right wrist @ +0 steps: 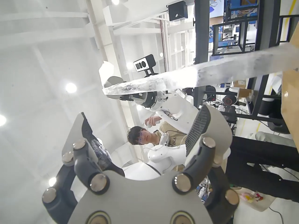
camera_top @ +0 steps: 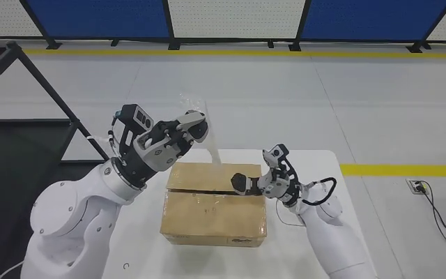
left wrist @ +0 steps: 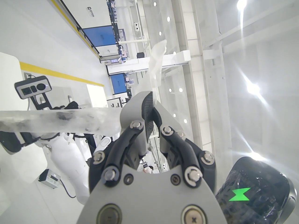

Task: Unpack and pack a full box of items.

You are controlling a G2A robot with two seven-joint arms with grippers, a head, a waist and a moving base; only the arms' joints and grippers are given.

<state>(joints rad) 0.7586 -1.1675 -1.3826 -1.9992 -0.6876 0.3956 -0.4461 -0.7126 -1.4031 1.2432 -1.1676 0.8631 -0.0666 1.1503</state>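
A brown cardboard box [camera_top: 212,209] sits in the middle of the white table [camera_top: 313,237], its top flaps meeting at a seam. My left gripper [camera_top: 197,125] is raised above the box's far left corner, shut on a strip of clear plastic film [camera_top: 211,139] that runs from the fingers down to the box top. In the left wrist view the pads [left wrist: 147,108] pinch the film [left wrist: 156,66]. At the right end of the seam my right gripper [camera_top: 244,183] stands open with nothing between its fingers [right wrist: 198,127]. The film [right wrist: 186,75] crosses in front of it, beside the box's edge [right wrist: 289,94].
A black metal frame [camera_top: 42,91] stands to the left of the table. A black cable [camera_top: 324,187] loops by the right arm. Bare tabletop lies right of the box. Blue and white panels [camera_top: 97,17] line the back of the room.
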